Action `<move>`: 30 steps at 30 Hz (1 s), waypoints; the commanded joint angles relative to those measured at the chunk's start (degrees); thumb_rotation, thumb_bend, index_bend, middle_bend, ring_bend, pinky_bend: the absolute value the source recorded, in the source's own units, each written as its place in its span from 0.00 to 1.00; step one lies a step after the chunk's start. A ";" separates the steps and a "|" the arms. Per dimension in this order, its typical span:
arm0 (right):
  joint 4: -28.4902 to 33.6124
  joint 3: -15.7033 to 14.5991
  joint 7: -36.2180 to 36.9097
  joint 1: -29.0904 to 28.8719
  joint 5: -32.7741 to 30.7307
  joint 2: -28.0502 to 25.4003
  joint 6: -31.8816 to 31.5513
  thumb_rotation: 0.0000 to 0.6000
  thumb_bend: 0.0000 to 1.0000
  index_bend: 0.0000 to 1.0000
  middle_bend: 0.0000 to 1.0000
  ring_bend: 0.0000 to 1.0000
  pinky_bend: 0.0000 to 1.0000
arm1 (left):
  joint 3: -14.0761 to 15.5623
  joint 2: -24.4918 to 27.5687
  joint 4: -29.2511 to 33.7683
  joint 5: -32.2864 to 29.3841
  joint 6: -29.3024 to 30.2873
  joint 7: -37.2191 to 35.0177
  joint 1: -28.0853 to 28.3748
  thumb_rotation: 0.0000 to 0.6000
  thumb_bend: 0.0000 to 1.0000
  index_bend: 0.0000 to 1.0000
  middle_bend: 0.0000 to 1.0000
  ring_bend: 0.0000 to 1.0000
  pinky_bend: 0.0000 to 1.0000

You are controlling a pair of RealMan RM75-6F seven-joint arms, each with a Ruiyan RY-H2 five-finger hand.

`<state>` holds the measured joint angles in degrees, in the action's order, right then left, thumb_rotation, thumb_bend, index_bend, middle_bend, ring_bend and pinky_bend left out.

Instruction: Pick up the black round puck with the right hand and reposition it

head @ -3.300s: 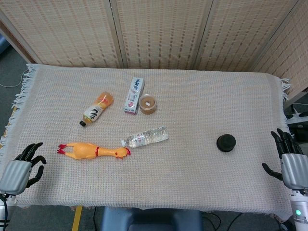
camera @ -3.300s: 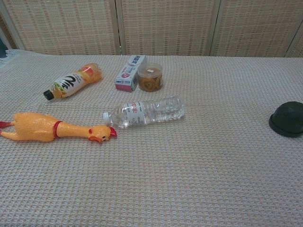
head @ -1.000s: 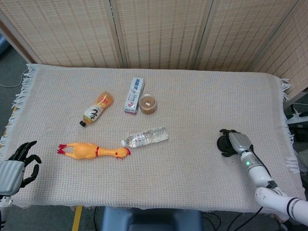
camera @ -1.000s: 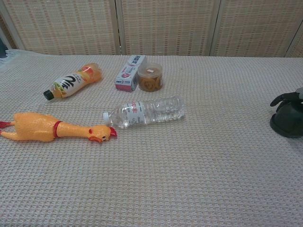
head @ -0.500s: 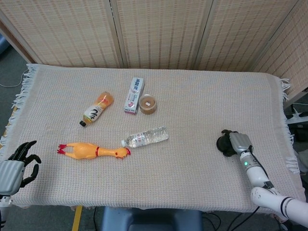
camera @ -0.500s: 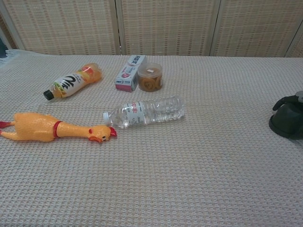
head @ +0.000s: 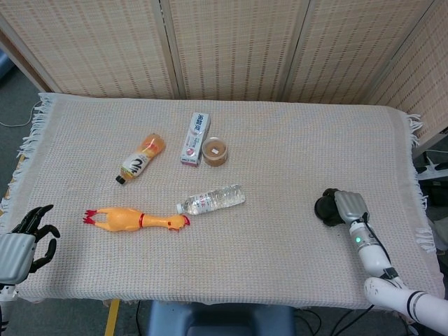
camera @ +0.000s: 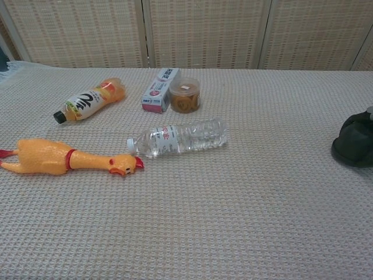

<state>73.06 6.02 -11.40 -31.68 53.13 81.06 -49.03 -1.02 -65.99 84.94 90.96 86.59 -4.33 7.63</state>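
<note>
The black round puck [head: 323, 208] lies on the cloth at the right side of the table, and shows at the right edge of the chest view as a dome with a rim. My right hand [head: 344, 206] sits against its right side, dark fingers curled over its top and round its rim, gripping it. Only a sliver of that hand shows in the chest view. My left hand [head: 21, 245] hangs at the table's front left corner, fingers apart, holding nothing.
A rubber chicken [head: 136, 220], a clear water bottle [head: 210, 199], an orange drink bottle [head: 141, 157], a white box [head: 196, 138] and a small round tub [head: 215, 150] lie left of centre. A woven screen stands behind the table.
My right hand came in from the table's right edge and closed on the puck. Over the last second it has barely shifted. The left hand has stayed put.
</note>
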 commanded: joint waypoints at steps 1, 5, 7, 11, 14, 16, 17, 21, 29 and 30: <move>-1.19 -0.16 -1.14 1.38 2.07 1.28 -4.45 1.00 0.25 0.72 0.59 0.61 0.85 | -0.03 0.02 0.03 0.00 0.07 -0.12 -0.02 1.00 0.52 0.52 0.12 0.12 0.41; -1.24 0.64 0.28 2.48 4.74 1.71 -8.33 1.00 0.28 0.75 0.62 0.64 0.88 | 0.02 0.00 0.00 0.01 -0.02 -0.07 -0.01 1.00 0.52 0.52 0.12 0.12 0.40; -0.98 1.31 3.14 3.36 8.44 1.88 -12.22 1.00 0.29 0.76 0.62 0.64 0.88 | 0.05 -0.01 0.01 0.00 -0.09 0.04 0.00 1.00 0.52 0.52 0.12 0.12 0.40; -2.06 1.90 13.01 5.29 19.31 2.93 -22.71 1.00 0.30 0.77 0.63 0.65 0.89 | 0.06 -0.08 0.02 0.02 -0.13 0.28 0.02 1.00 0.52 0.52 0.12 0.12 0.40; -5.00 1.96 21.00 6.36 26.94 4.22 -30.92 1.00 0.30 0.78 0.63 0.65 0.89 | 0.10 -0.09 0.10 0.04 -0.22 0.45 0.04 1.00 0.52 0.52 0.12 0.12 0.41; -7.91 2.16 24.78 6.86 30.74 5.44 -36.05 1.00 0.30 0.79 0.64 0.66 0.90 | 0.13 -0.07 0.12 0.02 -0.30 0.54 0.05 1.00 0.52 0.52 0.12 0.12 0.40; -9.26 2.32 26.09 7.00 32.05 6.00 -38.07 1.00 0.30 0.79 0.64 0.66 0.90 | 0.14 -0.08 0.12 0.01 -0.32 0.58 0.05 1.00 0.52 0.52 0.12 0.12 0.40; -14.74 3.14 28.11 7.30 34.37 8.06 -42.57 1.00 0.30 0.81 0.65 0.67 0.91 | 0.15 -0.16 0.11 -0.02 -0.45 0.72 0.10 1.00 0.52 0.52 0.12 0.12 0.41; -4.64 4.29 9.23 8.63 20.88 2.22 -26.44 1.00 0.30 0.83 0.66 0.68 0.92 | 0.08 -0.07 0.18 -0.26 -0.65 1.12 0.14 1.00 0.52 0.52 0.12 0.12 0.41; -1.89 4.77 4.10 8.71 17.35 0.89 -23.93 1.00 0.30 0.83 0.66 0.69 0.92 | 0.04 -0.05 0.18 -0.37 -0.63 1.18 0.11 1.00 0.52 0.52 0.12 0.12 0.41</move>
<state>62.58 9.56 5.81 -23.87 79.90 86.09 -82.22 -0.97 -66.05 85.12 90.61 85.95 -3.18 7.75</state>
